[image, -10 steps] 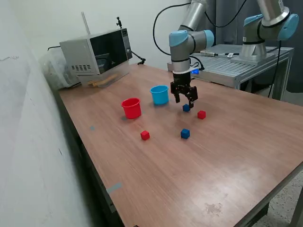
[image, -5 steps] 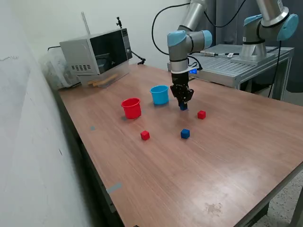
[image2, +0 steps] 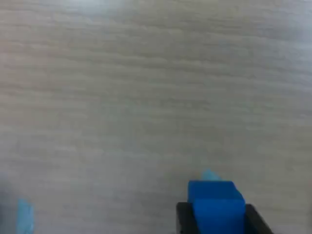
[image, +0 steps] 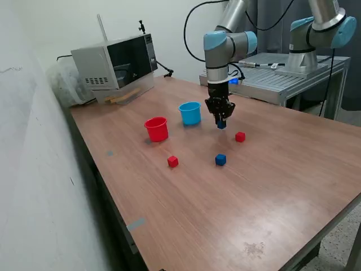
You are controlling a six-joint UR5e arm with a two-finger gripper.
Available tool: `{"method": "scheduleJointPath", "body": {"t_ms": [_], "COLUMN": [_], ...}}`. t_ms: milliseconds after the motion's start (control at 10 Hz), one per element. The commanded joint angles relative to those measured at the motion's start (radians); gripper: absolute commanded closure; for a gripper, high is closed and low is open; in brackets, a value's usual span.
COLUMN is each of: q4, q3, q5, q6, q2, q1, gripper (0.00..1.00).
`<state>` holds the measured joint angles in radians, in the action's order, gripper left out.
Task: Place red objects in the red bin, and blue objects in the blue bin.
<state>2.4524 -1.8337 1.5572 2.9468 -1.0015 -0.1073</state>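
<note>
Your wrist view is blurred and shows mostly bare wood grain of the table; the gripper's two dark fingertips are cut off at the frame edge, and only their tips appear. A pale blue smear at one corner of that view cannot be made out. In the exterior view the held cube is tiny and half hidden under the black gripper, so you can't read its contact with the wood there.

The jaws are clamped on a blue cube — it sits squarely between the fingers, one pad against each side, with its top face standing clear above them in the wrist view. In the exterior view this blue cube appears just under the fingertips, slightly above the tabletop.

Around the jaws: the light blue cup stands near, toward the exterior view's left, upright. The red cup is further that way, beyond the blue one. One red cube lies close by, toward the exterior view's right and a little nearer the camera. The second blue cube lies nearer the camera, almost straight out from the jaws — and the other red cube sits well apart, to the left.
</note>
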Motion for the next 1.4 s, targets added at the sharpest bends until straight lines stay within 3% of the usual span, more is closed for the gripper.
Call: {"method": "scheduleJointPath", "body": {"t_ms": [0, 300, 400, 700, 1300], "q4": [-0.073, -0.115, -0.115, -0.115, -0.11], "q3": [0.005, 0.03, 0.03, 0.043, 0.09], "q5": [0.001, 0.007, 0.007, 0.006, 0.007], "q6": [-0.006, -0.011, -0.026, -0.046, -0.052], "q2": [-0.161, -0.213, -0.212, -0.178, -0.105], "q1": [0.009, -0.02, -0.084, -0.165, -0.238], "gripper": [1.0, 1.0, 1.0, 1.0, 1.0]}}
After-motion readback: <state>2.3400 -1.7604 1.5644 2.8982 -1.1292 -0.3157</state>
